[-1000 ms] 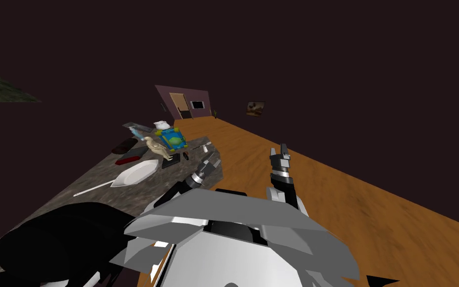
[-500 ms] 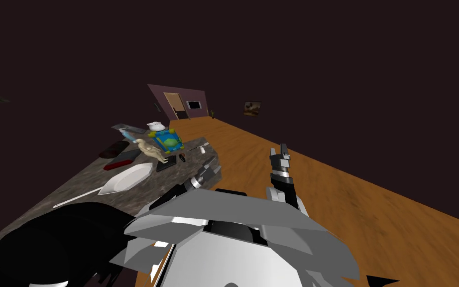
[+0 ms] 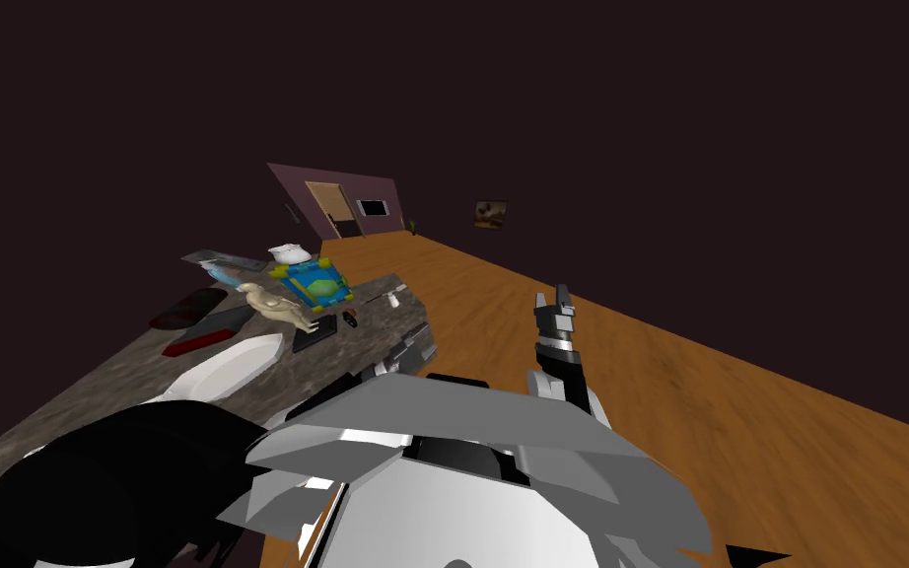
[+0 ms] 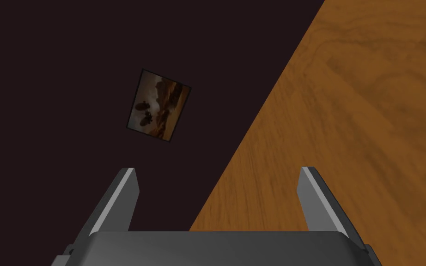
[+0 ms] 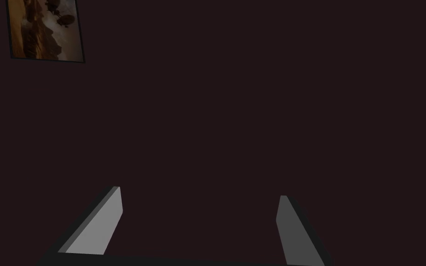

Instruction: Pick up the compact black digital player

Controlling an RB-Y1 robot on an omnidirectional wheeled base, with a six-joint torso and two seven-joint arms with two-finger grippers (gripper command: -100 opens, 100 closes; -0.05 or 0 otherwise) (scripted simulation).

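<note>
A small black device (image 3: 349, 318), which I take for the player, lies near the right edge of a mottled grey tabletop (image 3: 98, 394), next to a flat black slab (image 3: 313, 335). A cream animal figurine (image 3: 275, 304) stands on that slab. My left gripper (image 3: 419, 343) hovers low at the table's near right corner, a short way from the device; its fingers (image 4: 126, 184) stand open and empty over wooden floor. My right gripper (image 3: 559, 299) is raised over the floor to the right, pointing up, and its fingers (image 5: 110, 217) are open too.
On the table are a white plate (image 3: 231, 363), a blue and green toy (image 3: 314, 284), a white cup-like piece (image 3: 287, 253), a red-edged dark bar (image 3: 201, 340) and a dark oval (image 3: 186, 308). Wooden floor (image 3: 738, 394) stretches right, towards a far door (image 3: 329, 207).
The table's things have slid left in the picture, so my head view has turned. My left gripper has sunk lower beside the table corner. The right arm has kept still.
</note>
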